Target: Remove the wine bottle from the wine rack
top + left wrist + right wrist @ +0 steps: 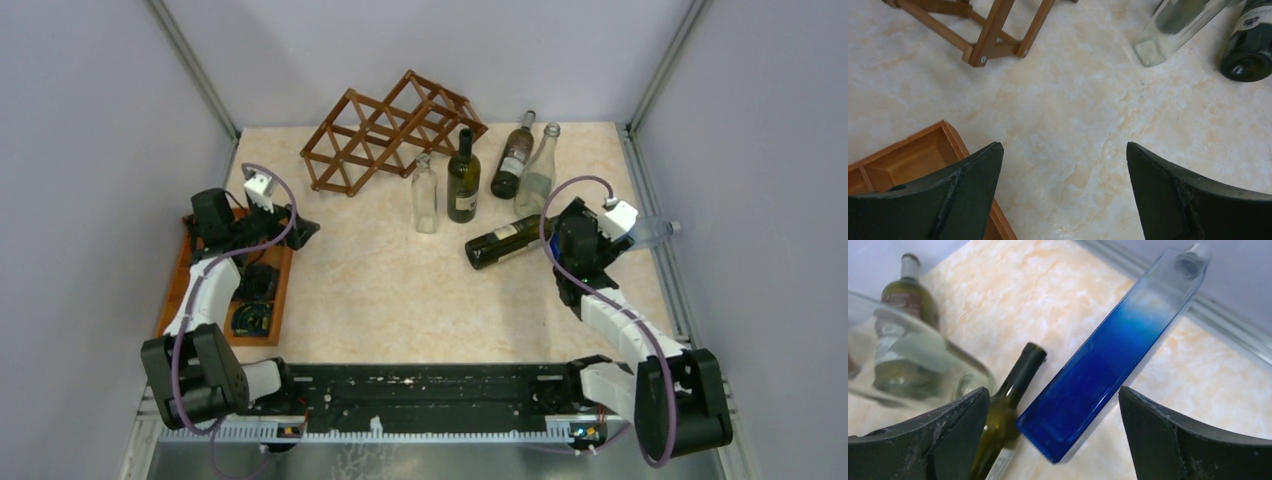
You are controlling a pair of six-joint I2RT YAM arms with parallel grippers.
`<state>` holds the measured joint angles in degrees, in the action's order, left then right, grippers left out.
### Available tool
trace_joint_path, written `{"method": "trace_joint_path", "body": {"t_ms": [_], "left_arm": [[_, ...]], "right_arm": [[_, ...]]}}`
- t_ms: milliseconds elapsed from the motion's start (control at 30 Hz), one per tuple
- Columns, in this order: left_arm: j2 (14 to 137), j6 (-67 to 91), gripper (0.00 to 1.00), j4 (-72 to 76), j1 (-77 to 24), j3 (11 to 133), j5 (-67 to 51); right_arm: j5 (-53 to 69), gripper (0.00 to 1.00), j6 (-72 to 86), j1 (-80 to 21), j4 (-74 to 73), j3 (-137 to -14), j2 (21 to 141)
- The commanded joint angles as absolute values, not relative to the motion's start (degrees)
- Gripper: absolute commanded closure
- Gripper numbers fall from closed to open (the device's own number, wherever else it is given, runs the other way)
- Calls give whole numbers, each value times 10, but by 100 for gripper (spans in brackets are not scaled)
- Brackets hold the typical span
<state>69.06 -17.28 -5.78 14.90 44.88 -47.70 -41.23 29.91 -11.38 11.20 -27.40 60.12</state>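
Fingers (963,200) of the left gripper (1063,150) and right gripper (1053,392) stand wide apart, holding nothing. Ahead of the left fingers, the wine rack (992,27) seems to have no bottle in its cells. Between the right fingers, below them, a dark wine bottle (1003,415) and a blue-tinted bottle (1108,365) lie on the table (1198,390). The next move probably calls for grasping the blue-tinted bottle.

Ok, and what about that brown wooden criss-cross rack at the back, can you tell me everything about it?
The brown wooden criss-cross rack is thin slats joined into diamond-shaped holes, with two peaks. A silver screw pins a bottom corner, which rests on the pale marbled table. It sits near the back wall, left of the bottles. Every hole I can see looks empty. Only the table seems to touch it.
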Motion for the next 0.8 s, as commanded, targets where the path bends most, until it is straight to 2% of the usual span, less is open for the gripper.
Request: {"method": "trace_joint_path", "body": {"t_ms": [0, 167, 400, 567, 767], "left_arm": [[730, -112, 1, 96, 152, 399, -445], [779, -79, 1, 224, 153, 360, -425], [839, -38, 1, 420, 152, 290, -415], [879, -11, 1, 435, 151, 295, -419], [880, -56, 1, 452, 151, 261, -400]], "right_arm": [[-514, 1, 223, -113, 342, -238, 635], [-536, 1, 165, -102, 437, -244, 719], [-497, 1, 91, -94, 533, -232, 782], [-475, 1, 67, -78, 457, -266, 790], [-462, 1, 86, -76, 409, -258, 762]]}}
